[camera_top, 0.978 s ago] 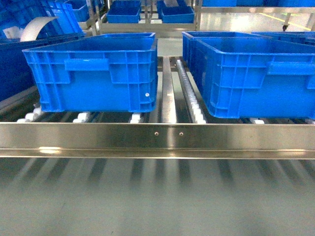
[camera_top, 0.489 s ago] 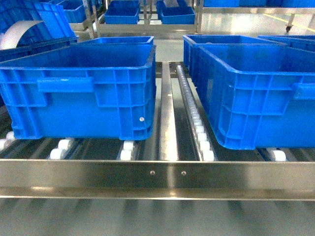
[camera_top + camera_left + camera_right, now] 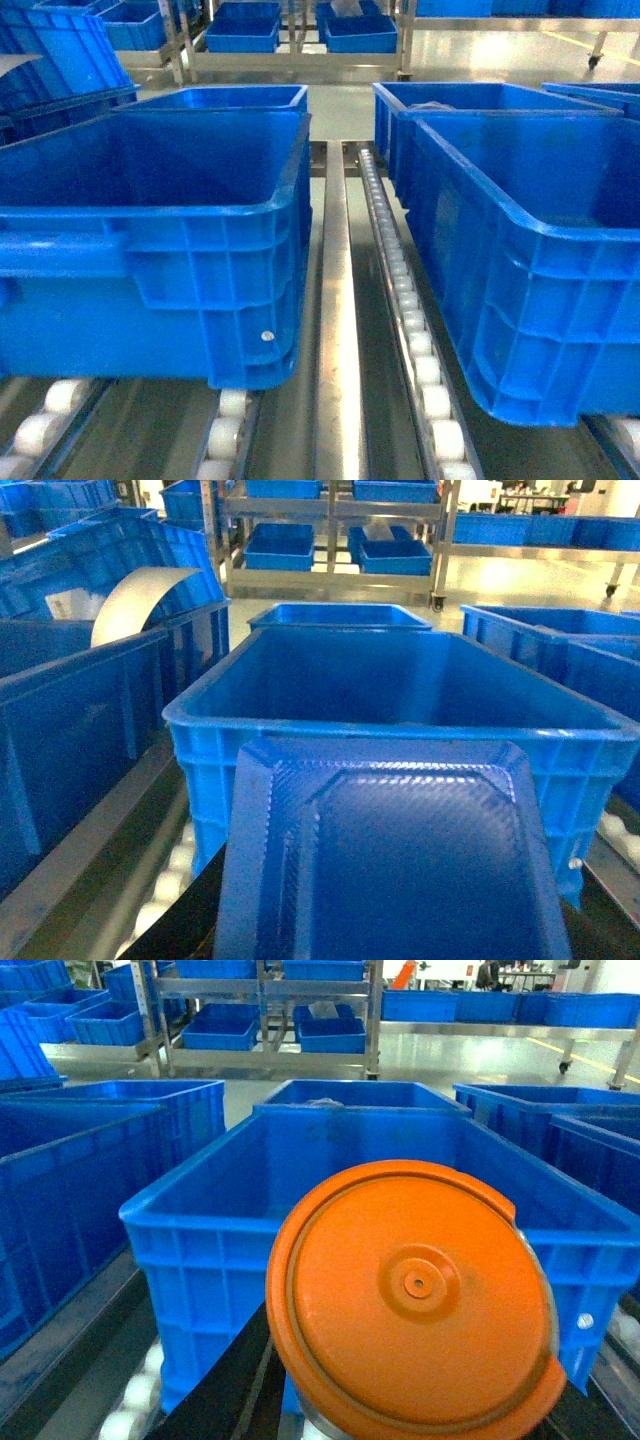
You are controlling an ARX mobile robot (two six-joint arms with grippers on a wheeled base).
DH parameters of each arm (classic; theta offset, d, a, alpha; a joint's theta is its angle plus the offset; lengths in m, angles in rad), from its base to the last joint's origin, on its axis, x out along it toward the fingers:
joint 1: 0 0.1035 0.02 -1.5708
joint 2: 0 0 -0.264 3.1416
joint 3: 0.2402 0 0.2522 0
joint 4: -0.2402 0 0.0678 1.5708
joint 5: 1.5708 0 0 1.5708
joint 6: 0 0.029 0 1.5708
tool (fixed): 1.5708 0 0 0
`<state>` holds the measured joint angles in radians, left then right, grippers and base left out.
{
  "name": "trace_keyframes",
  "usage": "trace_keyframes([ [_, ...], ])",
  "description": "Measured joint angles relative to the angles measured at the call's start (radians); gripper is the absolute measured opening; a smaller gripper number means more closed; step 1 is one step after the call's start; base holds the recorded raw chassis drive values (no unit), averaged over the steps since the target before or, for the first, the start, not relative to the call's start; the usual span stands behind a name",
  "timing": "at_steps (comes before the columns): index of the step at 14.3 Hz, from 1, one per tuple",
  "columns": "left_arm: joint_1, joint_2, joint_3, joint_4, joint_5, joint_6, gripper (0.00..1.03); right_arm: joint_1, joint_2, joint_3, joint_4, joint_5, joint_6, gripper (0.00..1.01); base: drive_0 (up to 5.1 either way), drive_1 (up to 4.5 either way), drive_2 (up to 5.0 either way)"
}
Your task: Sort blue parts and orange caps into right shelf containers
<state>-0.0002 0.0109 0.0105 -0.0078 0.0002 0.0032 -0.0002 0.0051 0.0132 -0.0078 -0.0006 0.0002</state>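
Crates of ribbed, thick-rimmed blue plastic sit open on the roller shelf, seemingly unfilled, sorting apparently barely begun, while a textured blue tray-like part and smaller round orange cap fill the wrist views, gripper fingers hidden, state undeterminable.

Two crates side by side on roller track: left crate, right crate. Further crates behind each.
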Motion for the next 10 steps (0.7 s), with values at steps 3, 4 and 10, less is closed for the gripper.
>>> trace_keyframes([
  [3,0.000,0.000,0.000,0.001,0.000,0.000,0.43,0.000,0.000,0.000,0.000,0.000,0.000,0.43,0.1,4.25,-4.1],
  [4,0.000,0.000,0.000,0.002,-0.001,0.000,0.43,0.000,0.000,0.000,0.006,0.000,0.000,0.43,0.1,2.30,-2.1],
  [10,0.000,0.000,0.000,0.001,-0.001,0.000,0.43,0.000,0.000,0.000,0.002,0.000,0.000,0.43,0.0,0.00,0.0],
])
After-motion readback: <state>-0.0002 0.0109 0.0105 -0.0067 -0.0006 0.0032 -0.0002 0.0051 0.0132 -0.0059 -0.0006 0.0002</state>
